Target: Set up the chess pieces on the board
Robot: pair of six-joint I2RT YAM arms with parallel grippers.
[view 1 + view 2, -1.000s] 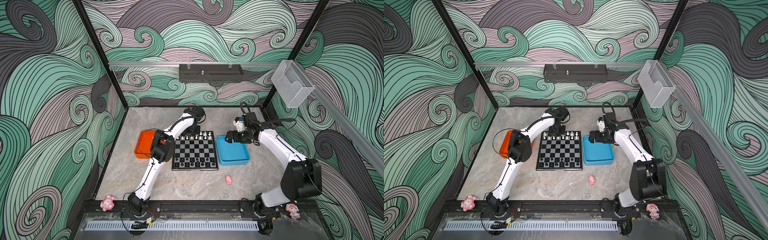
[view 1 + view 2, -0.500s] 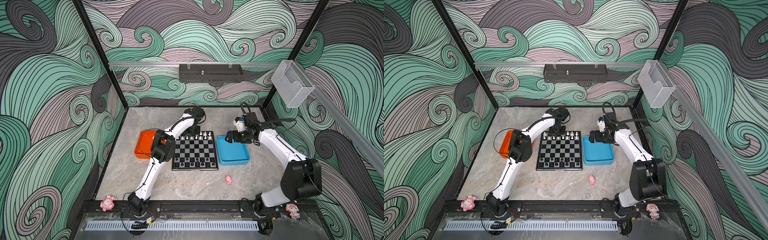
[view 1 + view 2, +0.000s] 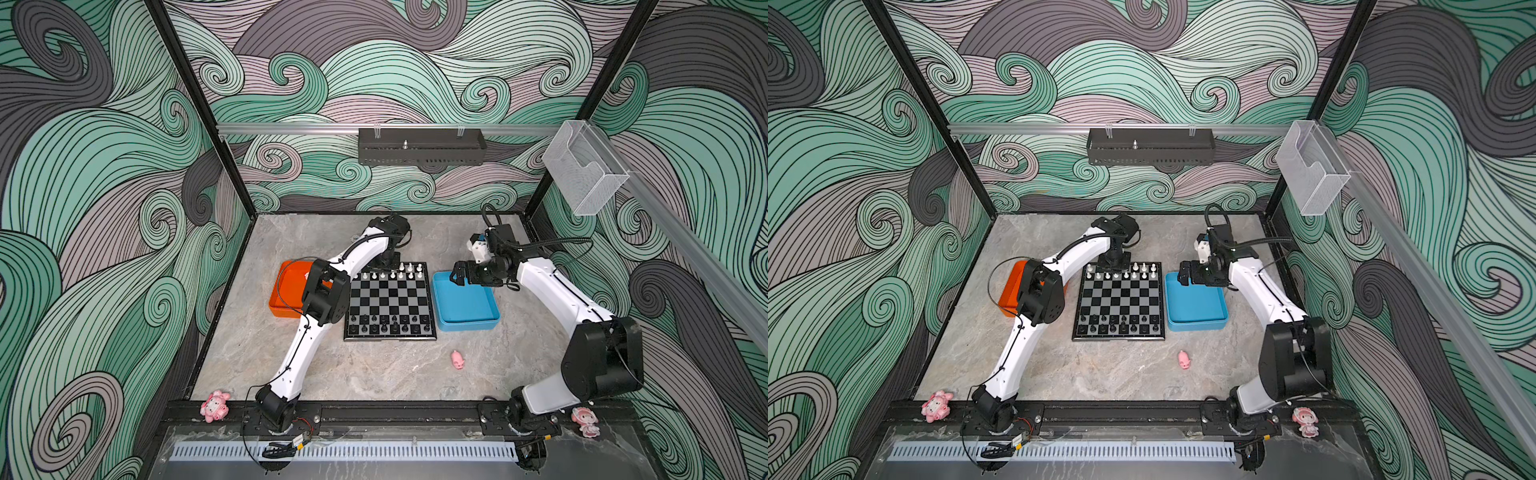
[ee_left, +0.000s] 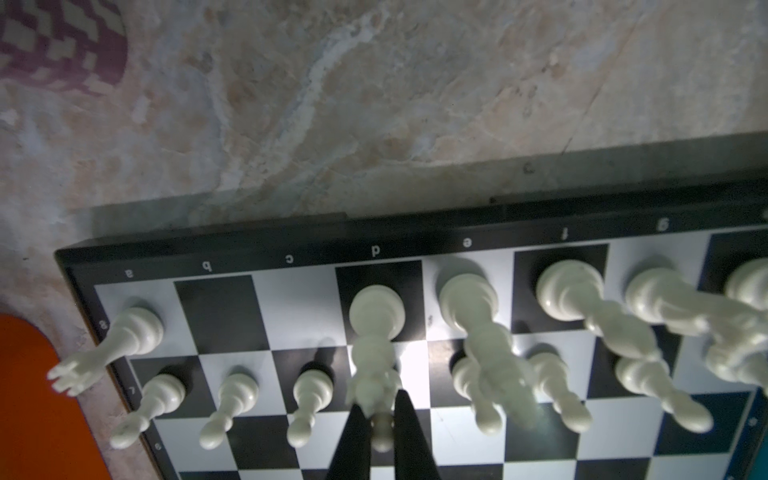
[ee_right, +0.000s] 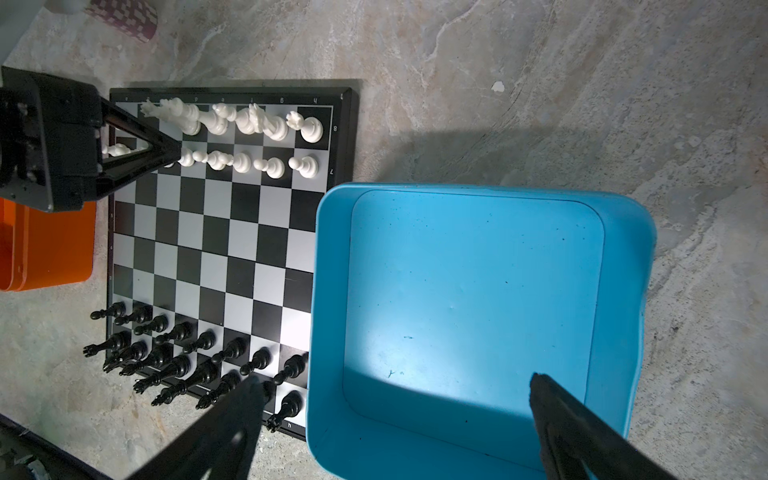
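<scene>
1. The left fingers [image 4: 353, 449] are together, clamped on the round head of a white piece [image 4: 382, 432]. It stands in the d file on the far side of the board [image 3: 390, 297].
2. This piece is judged to be the second-row pawn. The tall piece [image 4: 376, 311] on the back d square stands right behind it and overlaps it in the left wrist view, so this is not confirmed.
3. Governing relation: the long axis of the held piece is upright and runs up between the fingers, which reach down from above. Its base is hidden, so I cannot tell whether it is seated on its square.
4. The next move is judged to be a release and a straight lift. Any sideways drift would risk the neighbours.
5. Obstructions: the c-file pawn [image 4: 311, 386] and the e-file pawn [image 4: 463, 374] stand just beside the held piece, one on each side.
6. The right fingers [image 5: 232, 415] are wide apart and hold nothing. They hover over the far end of the blue tray [image 3: 469, 324], whose floor is bare. The left arm is the nearer arm, since the right is across the board.
7. Progress: the black pieces [image 3: 390, 324] stand in the two near rows. Two white back-row squares [image 4: 216, 316], b and c, are bare, so the task is judged unfinished.
8. The orange tray [image 3: 286, 291] lies beside the board on the left and is largely hidden by the arm.
9. The pink pig [image 3: 457, 359] lies on the table [image 3: 374, 374], well apart from the work.
</scene>
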